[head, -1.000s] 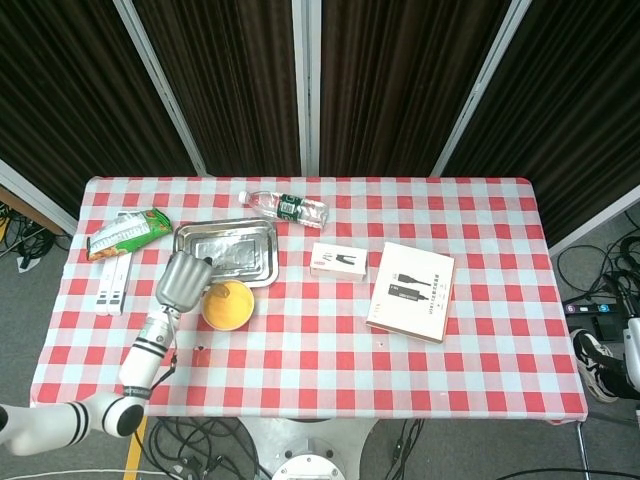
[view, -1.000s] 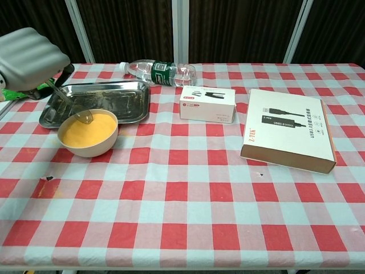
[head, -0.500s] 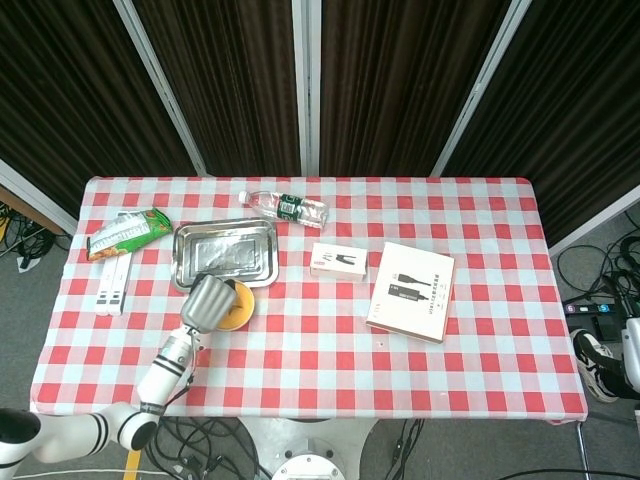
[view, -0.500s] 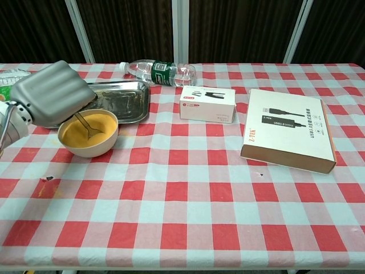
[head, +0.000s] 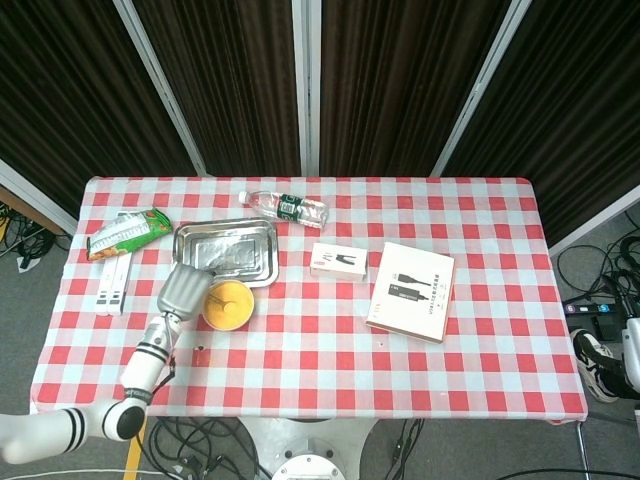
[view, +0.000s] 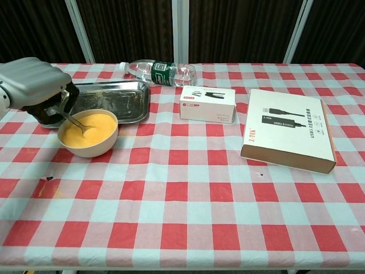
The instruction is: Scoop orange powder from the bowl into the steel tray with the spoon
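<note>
The left hand (view: 35,85) grips the spoon (view: 77,123), fingers curled around the handle. The hand sits just left of the bowl (view: 88,134), over the near-left corner of the steel tray (view: 122,100). The spoon slopes down and to the right from the hand; its tip rests in the orange powder (view: 91,130) that fills the bowl. The bowl stands on the table (view: 182,188) touching or just beside the near edge of the tray. The tray holds a thin scatter of powder.

The right hand does not appear in either view.

Other items on the red-and-white checked cloth:
- A clear water bottle (view: 159,72) lies on its side at the far edge, just right of the tray. Its green label is too small to read.
- A small white box (view: 207,105) lies to the right of the tray and carries a picture of a dark cable. Its print is not legible.
- A large flat box (view: 288,130) lies further right. Its lid reads "Z-TEK" and "USB3.0", with further text that is not legible.
- In the head view, a green snack bag (head: 128,232) and a white strip pack (head: 113,284) lie at the left end of the table, the bag almost touching the tray.
</note>
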Available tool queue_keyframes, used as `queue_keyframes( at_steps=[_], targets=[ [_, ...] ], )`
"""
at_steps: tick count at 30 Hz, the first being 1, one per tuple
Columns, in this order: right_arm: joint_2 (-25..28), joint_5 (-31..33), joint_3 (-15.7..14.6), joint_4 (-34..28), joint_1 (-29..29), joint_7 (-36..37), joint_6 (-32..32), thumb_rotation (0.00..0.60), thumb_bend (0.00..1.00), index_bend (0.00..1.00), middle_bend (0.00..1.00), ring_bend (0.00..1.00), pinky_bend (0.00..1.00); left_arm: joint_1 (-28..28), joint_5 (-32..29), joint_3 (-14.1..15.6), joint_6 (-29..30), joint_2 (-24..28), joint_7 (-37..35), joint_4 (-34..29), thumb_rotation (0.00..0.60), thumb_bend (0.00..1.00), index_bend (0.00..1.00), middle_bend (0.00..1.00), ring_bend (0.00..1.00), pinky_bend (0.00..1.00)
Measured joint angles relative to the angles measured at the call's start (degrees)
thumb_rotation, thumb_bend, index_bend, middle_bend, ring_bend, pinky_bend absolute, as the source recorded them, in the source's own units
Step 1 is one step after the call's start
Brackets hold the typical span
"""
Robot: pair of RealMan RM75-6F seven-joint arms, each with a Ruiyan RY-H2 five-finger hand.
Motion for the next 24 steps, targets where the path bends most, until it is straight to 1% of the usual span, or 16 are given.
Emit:
queue_keyframes(
  at_steps=[6,9,12,14,20,24],
  targets=[
    [0.14,-0.06,-0.02,-0.25,-0.12,-0.24,0.24,0.600,0.15,0.09,0.22,0.03,0.12,0.35,-1.27,-1.21,-0.55,2.49,-4.04,-1.97,0.600,0.50,0.70,1.00,0.97,1.00],
    [0.15,-0.07,-0.04,-0.29,-0.07,-0.24,0.11,0.600,0.15,0.09,0.22,0.03,0.11,0.44,-0.56,-1.07,0.38,3.14,-3.94,-2.42,0.600,0.50,0.70,1.00,0.98,1.00],
    [0.18,-0.19,-0.05,-0.33,-0.04,-0.23,0.15,0.600,0.15,0.09,0.22,0.03,0.12,0.40,2.07,-0.17,2.42,3.17,-1.51,-1.94,0.600,0.50,0.70,1.00,0.98,1.00],
    [0.19,-0.25,-0.05,-0.36,-0.07,-0.27,0.23,0.600,0.15,0.09,0.22,0.03,0.12,0.33,4.87,0.77,4.51,2.91,1.27,-1.03,0.600,0.50,0.70,1.00,0.98,1.00],
    [0.36,-0.14,-0.09,-0.55,-0.20,-0.33,0.30,0.600,0.15,0.09,0.22,0.03,0.12,0.30,15.21,4.39,10.92,1.12,11.17,3.01,0.600,0.50,0.70,1.00,0.98,1.00],
    [0.45,-0.02,-0.14,-0.71,-0.21,-0.45,0.09,0.600,0.15,0.09,0.22,0.03,0.12,0.38,18.44,5.78,12.60,-0.01,15.81,4.76,0.600,0.50,0.70,1.00,0.98,1.00]
  ],
)
